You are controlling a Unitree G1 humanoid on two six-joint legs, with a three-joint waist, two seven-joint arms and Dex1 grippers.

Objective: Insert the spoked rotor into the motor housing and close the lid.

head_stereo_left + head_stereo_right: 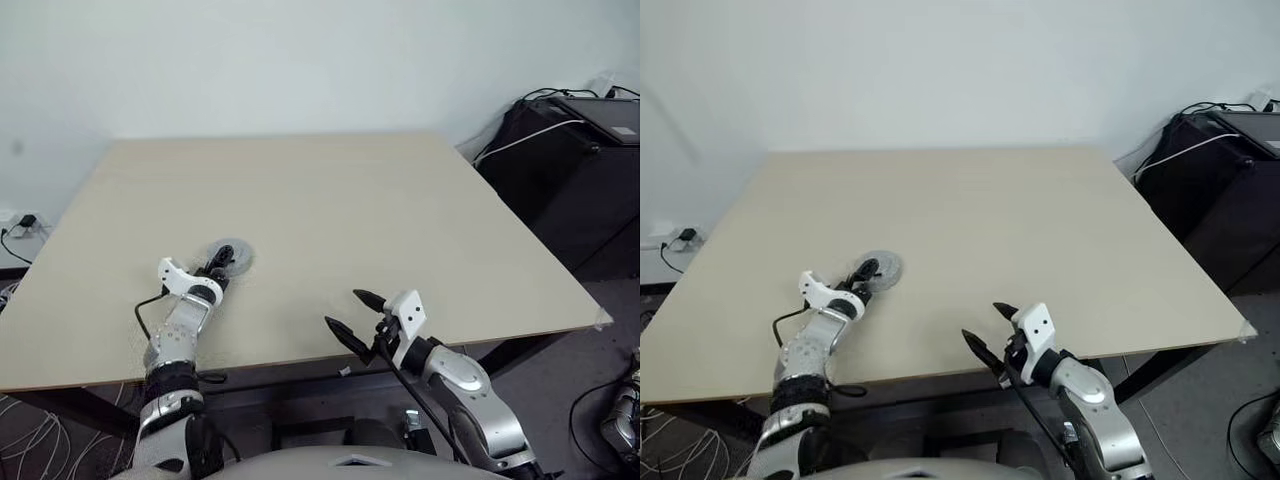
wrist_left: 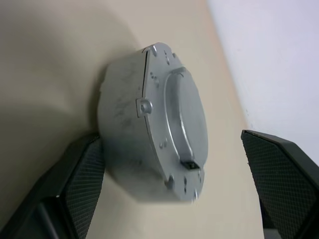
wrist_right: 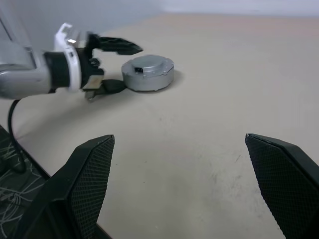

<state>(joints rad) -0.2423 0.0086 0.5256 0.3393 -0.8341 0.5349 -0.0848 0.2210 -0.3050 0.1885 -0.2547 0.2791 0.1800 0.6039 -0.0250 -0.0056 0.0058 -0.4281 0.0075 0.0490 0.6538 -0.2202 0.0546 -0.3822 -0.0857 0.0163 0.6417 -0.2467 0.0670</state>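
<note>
The motor housing sits on the table at its near left, a closed grey metal drum with the lid already seated on top, its plain face and raised hub showing. Lid and body line up edge to edge, with only a thin seam between them, so the assembly looks finished. The spoked rotor presumably lies inside, though the closed case hides it and that cannot be checked. The drum rests flat and steady on the bare wood, well clear of the table's edges, which suits a part that is meant to be left standing on its own.

The left claw is just at the near left side of the housing, with its fingers spread wide. One finger lies close against the drum's side wall, and whether it touches is hard to say. The other finger stands well off, past the lid's rim. Nothing is clamped; the claw holds no part.

The right claw hovers over the table's near edge, well to the right of the housing, fingers fully apart and empty, pointing toward the left and the far side. It looks parked out of the way.
</note>
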